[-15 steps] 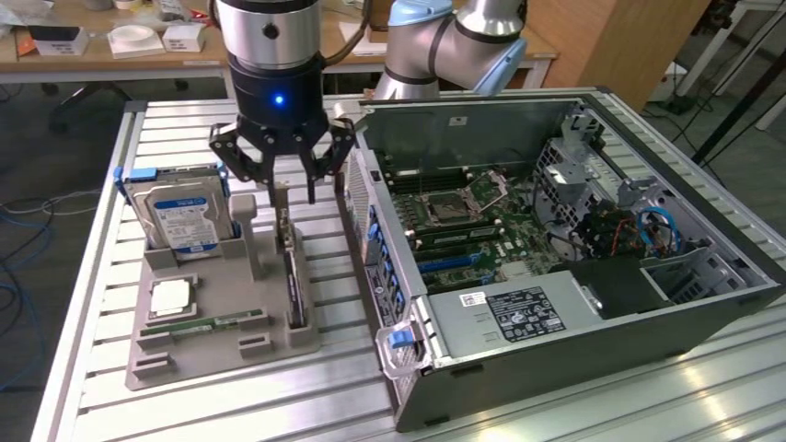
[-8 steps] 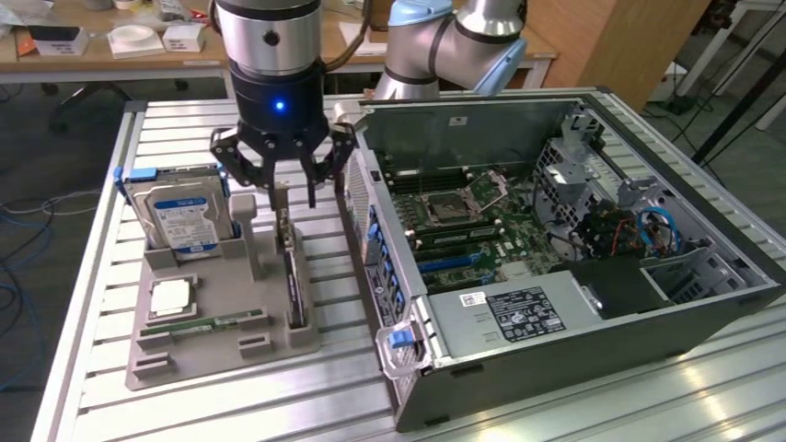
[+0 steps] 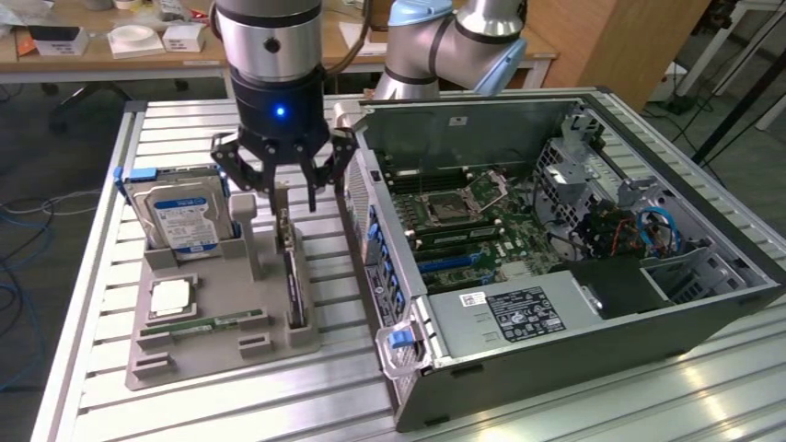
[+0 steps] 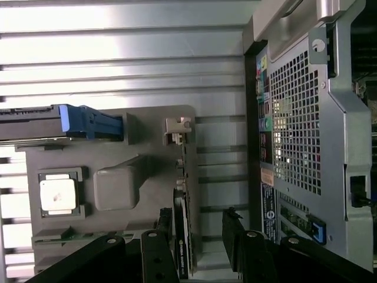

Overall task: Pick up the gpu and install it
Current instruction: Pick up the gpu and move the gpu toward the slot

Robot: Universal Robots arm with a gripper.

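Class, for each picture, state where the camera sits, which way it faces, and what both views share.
Exterior view: off the arm, raised, looking down at the tray and open computer case; the arm and open gripper show.
Wrist view: on the wrist, facing down past the gripper's fingers onto the gpu standing edge-up in the tray.
Shared: gripper, gpu, tray, computer case, processor.

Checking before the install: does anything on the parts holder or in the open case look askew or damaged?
Nothing stands out. The gpu stands on edge in the holder, the hard drive upright; the gripper hangs over the gpu, jaws open.
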